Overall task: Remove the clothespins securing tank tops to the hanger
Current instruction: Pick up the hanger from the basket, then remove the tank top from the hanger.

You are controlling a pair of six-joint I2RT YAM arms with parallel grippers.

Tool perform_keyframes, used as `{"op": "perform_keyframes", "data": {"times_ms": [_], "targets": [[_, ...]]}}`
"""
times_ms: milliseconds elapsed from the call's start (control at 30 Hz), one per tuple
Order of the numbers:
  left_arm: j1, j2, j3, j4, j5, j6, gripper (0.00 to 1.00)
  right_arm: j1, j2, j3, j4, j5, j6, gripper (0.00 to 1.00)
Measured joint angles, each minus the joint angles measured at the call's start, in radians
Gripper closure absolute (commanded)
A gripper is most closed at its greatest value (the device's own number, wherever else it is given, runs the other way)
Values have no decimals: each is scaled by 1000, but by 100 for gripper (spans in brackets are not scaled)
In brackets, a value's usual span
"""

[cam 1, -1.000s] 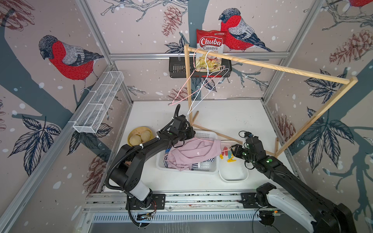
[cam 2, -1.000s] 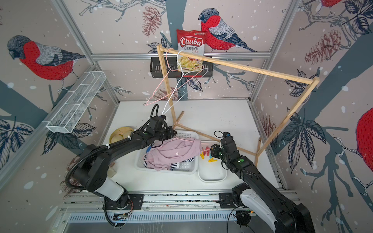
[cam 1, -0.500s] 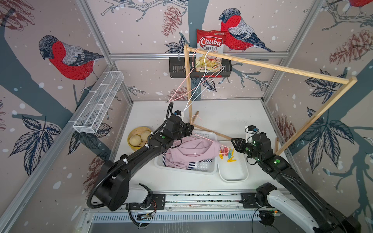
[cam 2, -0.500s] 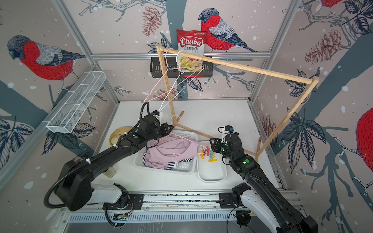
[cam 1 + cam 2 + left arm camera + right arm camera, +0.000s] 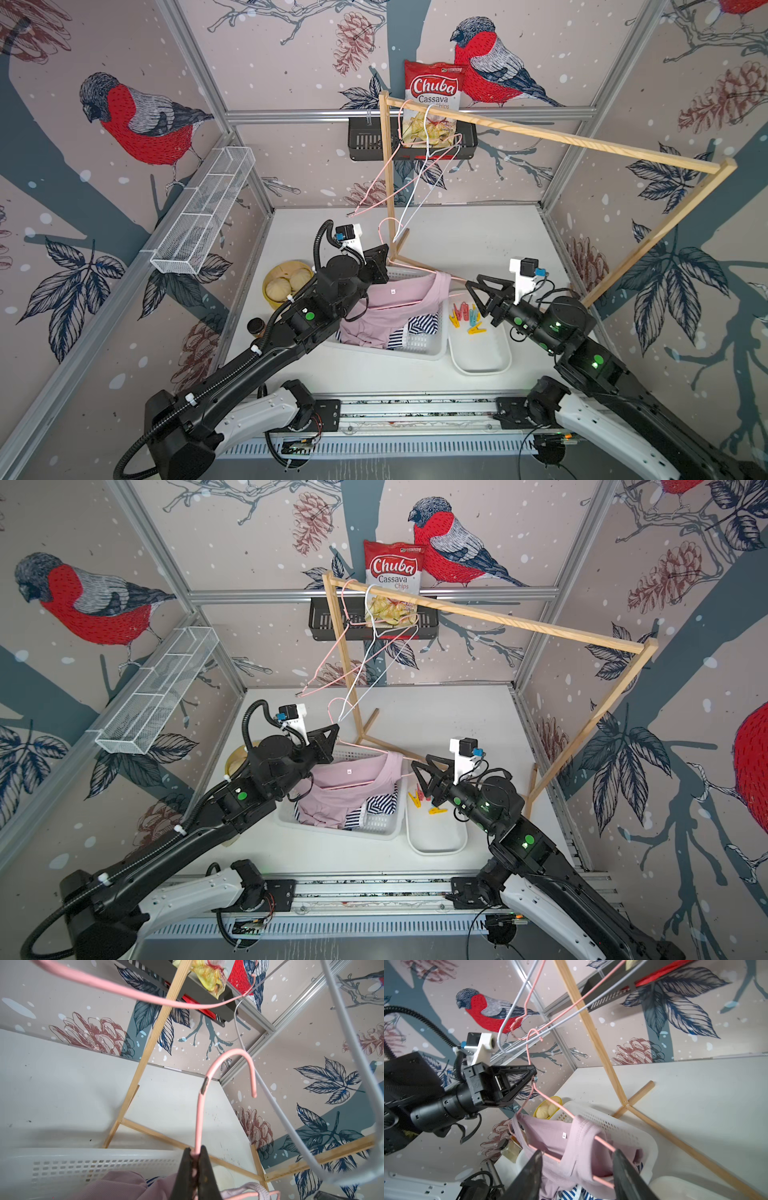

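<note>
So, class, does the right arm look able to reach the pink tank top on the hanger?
Probably yes: the right gripper is open, jaws facing the pink tank top on the hanger, with nothing in between.

Bright, even light with only soft shadows on the bench (image 5: 478, 237). Both top views bow at their edges. The white hanger (image 5: 356, 1043) blurs close to the left wrist camera.

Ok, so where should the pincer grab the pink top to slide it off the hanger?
Probably the shoulder strap of the pink top, where it loops over the arm of the pink hanger, coming from the side of the white tray. The left pincer is shut on the hanger's neck, so that end is free, and the open right pincer faces it.
</note>
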Motion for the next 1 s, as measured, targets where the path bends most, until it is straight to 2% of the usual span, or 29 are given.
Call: {"op": "perform_keyframes", "data": {"times_ms": [167, 333, 467, 833, 1000], "targets": [[-82, -21, -1, 5, -165, 54, 100, 177, 89, 23, 63, 156, -79, 40], [-116, -51, -12, 6, -280, 80, 100, 251, 170, 32, 107, 309, -101, 41], [-119, -66, -14, 5, -352, 101, 100, 286, 182, -18, 217, 393, -124, 41], [-120, -137, -21, 34, -402, 166, 100, 341, 306, -18, 420, 488, -208, 41], [-121, -162, -12, 42, -402, 206, 100, 341, 377, 21, 484, 490, -231, 41]]}}
